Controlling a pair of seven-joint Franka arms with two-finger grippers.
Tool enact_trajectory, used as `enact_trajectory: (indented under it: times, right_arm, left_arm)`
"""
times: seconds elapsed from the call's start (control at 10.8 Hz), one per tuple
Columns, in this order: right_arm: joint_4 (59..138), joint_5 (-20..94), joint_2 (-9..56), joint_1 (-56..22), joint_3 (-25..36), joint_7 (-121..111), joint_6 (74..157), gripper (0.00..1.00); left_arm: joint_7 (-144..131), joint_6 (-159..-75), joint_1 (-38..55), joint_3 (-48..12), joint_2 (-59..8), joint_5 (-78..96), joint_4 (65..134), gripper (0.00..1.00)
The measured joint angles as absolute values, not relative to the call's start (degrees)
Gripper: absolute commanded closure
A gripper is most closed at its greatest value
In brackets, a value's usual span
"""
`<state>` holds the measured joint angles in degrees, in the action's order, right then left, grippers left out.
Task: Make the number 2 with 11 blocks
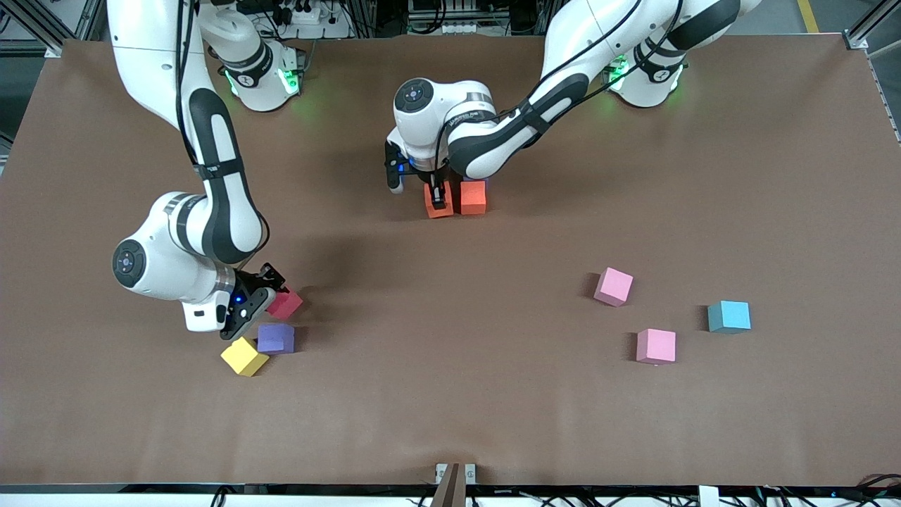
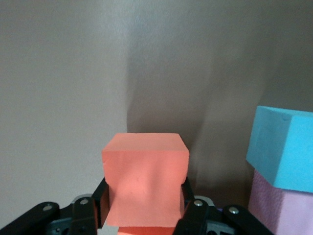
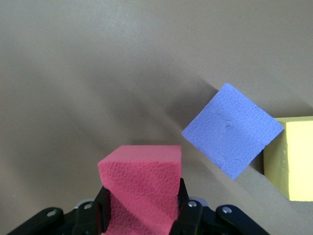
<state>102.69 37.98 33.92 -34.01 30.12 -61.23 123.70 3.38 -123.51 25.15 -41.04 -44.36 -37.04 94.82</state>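
Blocks lie scattered over the brown desk (image 1: 450, 394). Nearest the front camera, toward the right arm's end, a yellow block (image 1: 244, 356) sits touching or just beside a purple block (image 1: 275, 339); in the right wrist view the same purple block (image 3: 233, 129) and yellow block (image 3: 291, 157) appear side by side. Toward the left arm's end, at about the same nearness, lies a pink block (image 1: 656, 346), with a blue block (image 1: 729, 316) a little farther from the camera and closer to that end of the desk, and a second pink block (image 1: 613, 286) farther still.

Just above the purple block, the right end effector (image 1: 262, 296) has its fingers closed tight on a red block (image 1: 286, 304); the right wrist view shows the red block (image 3: 142, 183) squeezed between the two black fingers (image 3: 103, 210), its sides pinched inward. Whether it rests on the desk or hangs just over it, I cannot tell.

Farthest from the camera, near the middle of the desk, the left end effector (image 1: 438, 197) grips an orange block (image 1: 438, 203), which stands touching a second orange block (image 1: 473, 197). In the left wrist view the fingers (image 2: 188, 198) clamp the orange block (image 2: 145, 178) from both sides, parted only by the block's width.
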Motion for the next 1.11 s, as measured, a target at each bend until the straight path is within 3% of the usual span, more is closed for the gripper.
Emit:
enact_trajectory:
  times: [0.55,1.11]
  right_arm:
    - [102.74,37.98,33.92,-35.87,29.94,-60.86,123.37,0.67]
    - [102.74,37.98,33.92,-37.5,29.86,-60.54,123.31,0.67]
  left_arm:
    - [9.15,-131.64,19.88,-43.3,-44.03,-37.06,100.05,0.72]
    - [11.52,-132.51,19.03,-43.55,-43.69,-37.06,101.18,0.72]
